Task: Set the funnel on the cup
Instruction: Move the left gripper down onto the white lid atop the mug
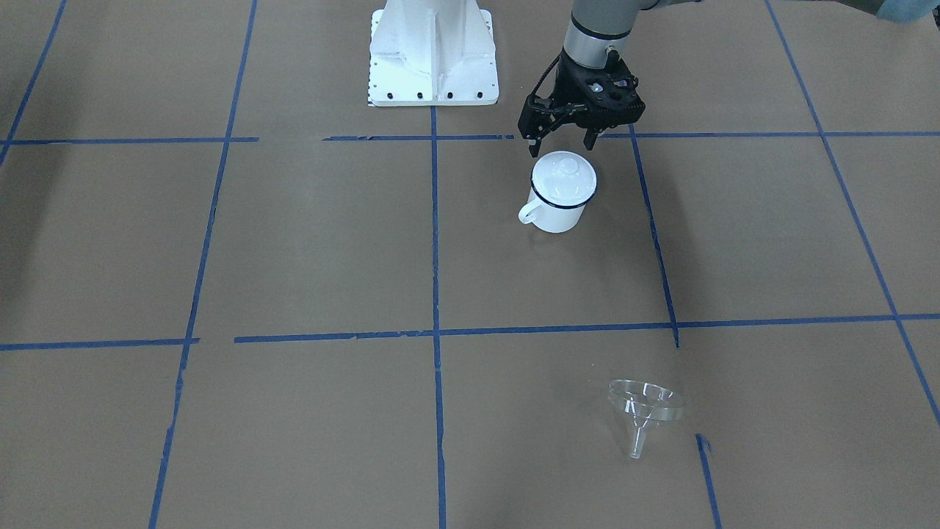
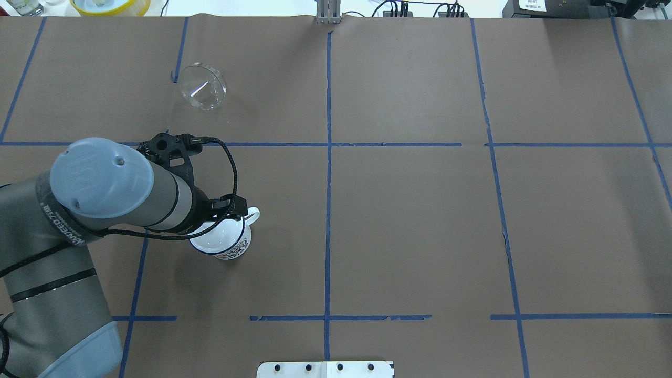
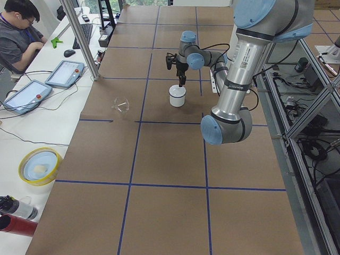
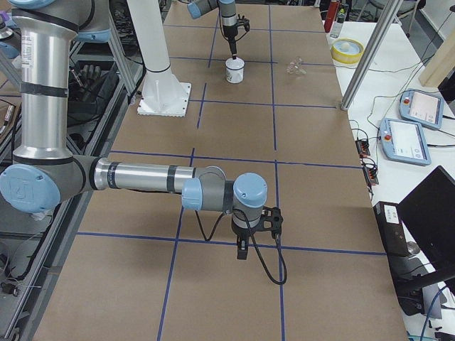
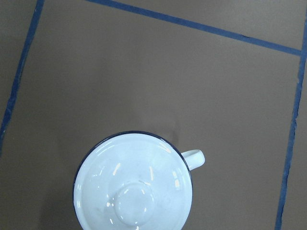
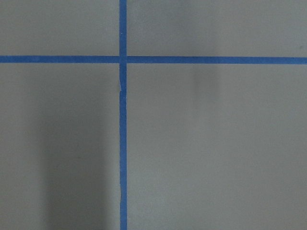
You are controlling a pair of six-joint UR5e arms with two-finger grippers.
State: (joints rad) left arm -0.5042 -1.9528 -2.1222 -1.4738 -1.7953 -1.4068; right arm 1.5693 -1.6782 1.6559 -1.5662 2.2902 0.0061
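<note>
The funnel (image 1: pixel 645 411) lies tipped on the brown table paper at the lower right of the front-facing view, spout toward the camera, touching nothing and well apart from the cup (image 1: pixel 558 209). The cup stands upright above centre of that view, closed by a white knobbed lid (image 1: pixel 563 176). The left gripper (image 1: pixel 562 145) hangs just above the lid, its fingers spread about as wide as the lid and holding nothing.

As I judge it, the lid must come off before the funnel can sit on the cup. To do that well, centre on the knob (image 5: pixel 135 203), descend straight, pinch the knob rather than the rim, and lift vertically so the cup is not dragged.

The left wrist view shows the knob low in frame, so the gripper sits off-centre; the front-facing view hides that. The overhead view shows a dark print on the cup's side, but the arm covers the lid there. The right gripper (image 4: pixel 242 250) shows only in the exterior right view, well above the paper; its fingers are wide apart.
</note>
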